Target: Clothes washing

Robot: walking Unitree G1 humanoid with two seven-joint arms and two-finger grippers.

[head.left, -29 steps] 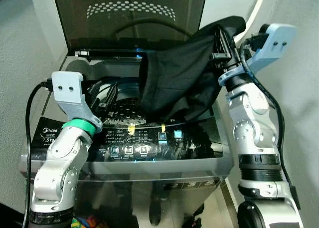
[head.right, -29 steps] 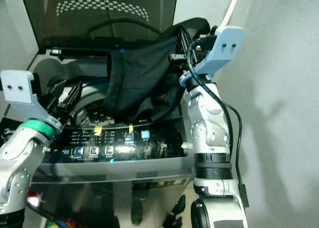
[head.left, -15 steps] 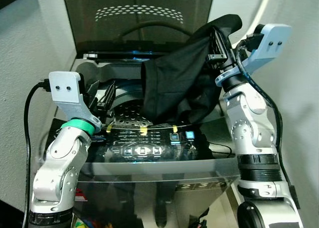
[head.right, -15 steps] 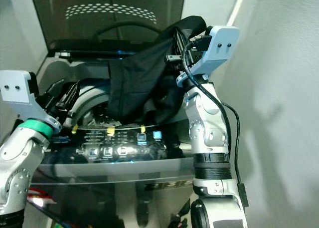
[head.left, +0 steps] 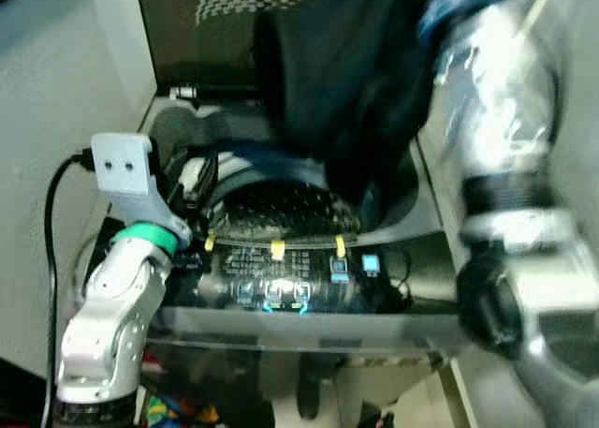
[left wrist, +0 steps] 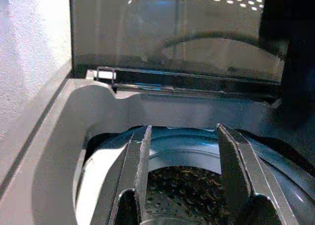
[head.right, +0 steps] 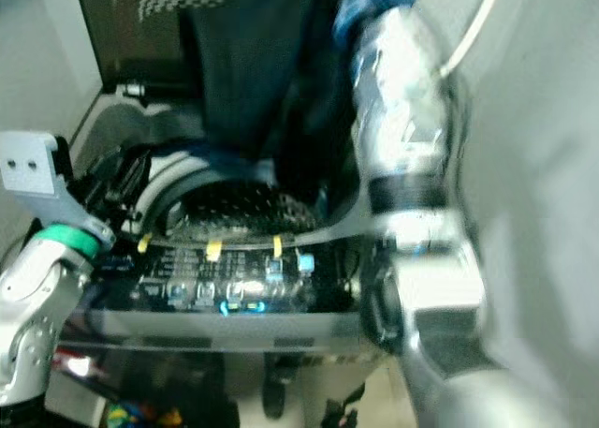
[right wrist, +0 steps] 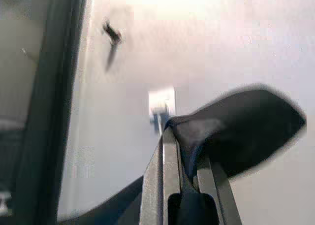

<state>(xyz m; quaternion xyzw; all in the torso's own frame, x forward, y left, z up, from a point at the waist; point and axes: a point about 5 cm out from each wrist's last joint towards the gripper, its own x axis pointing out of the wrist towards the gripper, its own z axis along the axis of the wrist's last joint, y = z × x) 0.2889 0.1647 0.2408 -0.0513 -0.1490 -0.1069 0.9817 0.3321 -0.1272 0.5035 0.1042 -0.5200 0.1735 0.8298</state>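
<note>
A top-loading washing machine (head.left: 393,224) stands before me with its dark lid (head.left: 192,44) up and its perforated drum (head.left: 281,201) exposed. A black garment (head.left: 328,81) hangs above the drum's back right. My right gripper (right wrist: 187,185) is shut on a fold of the black garment (right wrist: 236,126), held high near the wall. The right arm (head.left: 501,166) is blurred. My left gripper (left wrist: 184,178) is open with nothing between its fingers (left wrist: 139,161), hovering over the drum's left rim (head.left: 194,180).
The lit control panel (head.left: 281,280) with yellow tape marks runs along the machine's front edge. White walls close in on the left (head.left: 65,91) and right. Colourful items lie on the floor at the lower left (head.left: 173,414).
My right arm has risen, lifting the black garment higher above the drum. The view has tilted and blurred. The left arm stays by the drum's left rim.
</note>
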